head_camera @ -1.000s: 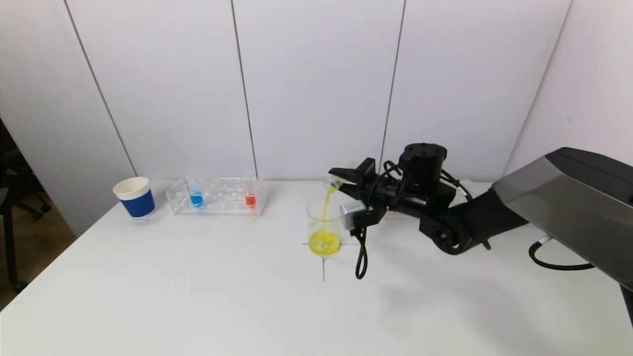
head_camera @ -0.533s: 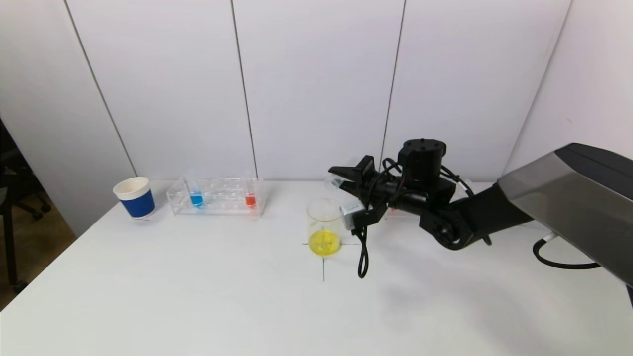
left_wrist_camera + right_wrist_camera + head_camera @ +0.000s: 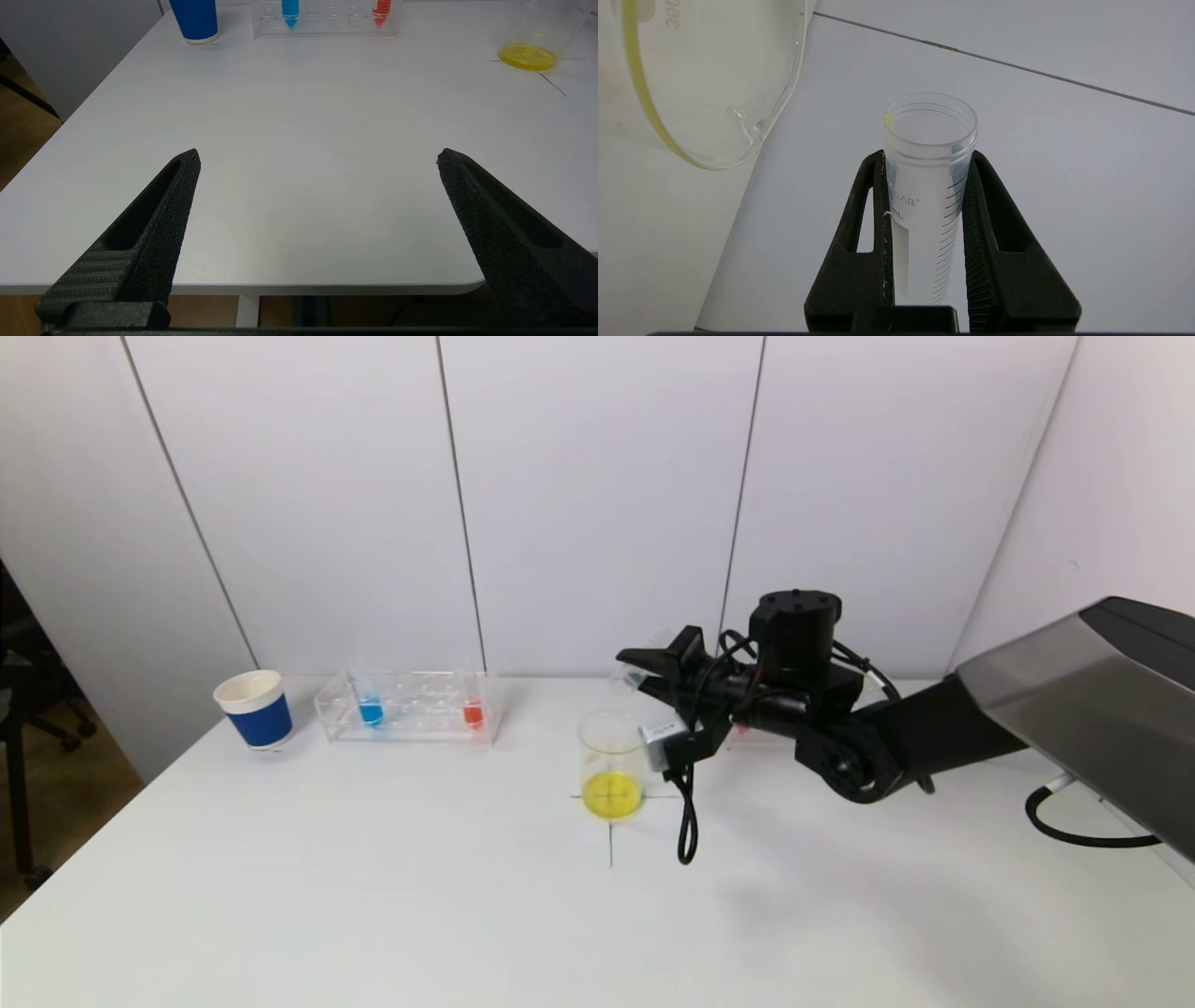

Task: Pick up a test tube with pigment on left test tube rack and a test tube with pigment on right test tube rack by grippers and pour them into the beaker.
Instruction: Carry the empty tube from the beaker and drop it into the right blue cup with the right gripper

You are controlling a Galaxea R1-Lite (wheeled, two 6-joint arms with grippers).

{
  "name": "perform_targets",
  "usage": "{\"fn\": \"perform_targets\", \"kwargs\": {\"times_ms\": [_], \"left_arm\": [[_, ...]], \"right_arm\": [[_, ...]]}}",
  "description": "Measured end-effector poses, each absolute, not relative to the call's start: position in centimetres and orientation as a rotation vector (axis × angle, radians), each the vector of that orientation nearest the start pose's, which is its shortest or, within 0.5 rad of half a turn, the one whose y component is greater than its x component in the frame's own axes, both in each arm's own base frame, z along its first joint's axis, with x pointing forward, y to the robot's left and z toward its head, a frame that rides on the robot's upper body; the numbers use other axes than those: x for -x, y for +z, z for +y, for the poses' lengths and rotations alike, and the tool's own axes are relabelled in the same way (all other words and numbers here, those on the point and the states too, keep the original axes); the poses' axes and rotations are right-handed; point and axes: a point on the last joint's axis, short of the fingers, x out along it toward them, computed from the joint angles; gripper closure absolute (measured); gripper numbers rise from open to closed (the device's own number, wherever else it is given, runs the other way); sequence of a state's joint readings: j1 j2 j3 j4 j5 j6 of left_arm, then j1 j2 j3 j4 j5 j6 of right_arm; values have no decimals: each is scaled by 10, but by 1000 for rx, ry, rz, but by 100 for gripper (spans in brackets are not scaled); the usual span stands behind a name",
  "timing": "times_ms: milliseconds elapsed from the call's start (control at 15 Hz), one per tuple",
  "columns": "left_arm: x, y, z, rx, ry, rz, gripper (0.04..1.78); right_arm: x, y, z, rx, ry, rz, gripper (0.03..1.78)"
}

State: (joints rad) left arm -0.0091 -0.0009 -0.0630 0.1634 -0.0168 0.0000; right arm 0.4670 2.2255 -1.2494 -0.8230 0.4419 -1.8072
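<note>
- Now 1 of 2 pours looks done: beaker (image 3: 611, 765) at table centre holds yellow liquid.
- Right gripper (image 3: 927, 158) clamps an emptied tube (image 3: 927, 186) just above and beside the beaker rim.
- Left gripper (image 3: 317, 156) hangs wide apart, holding nothing, at the near table edge.
- Left rack (image 3: 409, 707) holds a blue tube (image 3: 371, 709) and a red tube (image 3: 472, 711); 1 remains to pour.

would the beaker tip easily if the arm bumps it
Probably fairly easily: the beaker looks tall, thin-walled and clear, with only a shallow yellow layer at its base, so likely light. Its flat base helps somewhat. It may be glass, so a fall could break it.
</note>
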Motion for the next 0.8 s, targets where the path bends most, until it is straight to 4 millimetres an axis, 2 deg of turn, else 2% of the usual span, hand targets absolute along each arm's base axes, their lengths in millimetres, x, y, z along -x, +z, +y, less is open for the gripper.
{"fn": "perform_targets", "kwargs": {"times_ms": [200, 533, 800], "left_arm": [[28, 76, 0, 0, -26, 100, 5], [28, 76, 0, 0, -26, 100, 5], [28, 76, 0, 0, -26, 100, 5]], "right_arm": [[-388, 122, 211, 1567, 789, -671, 133], [-378, 131, 225, 1275, 712, -591, 133], [-374, 133, 225, 1144, 711, -537, 133]]}}
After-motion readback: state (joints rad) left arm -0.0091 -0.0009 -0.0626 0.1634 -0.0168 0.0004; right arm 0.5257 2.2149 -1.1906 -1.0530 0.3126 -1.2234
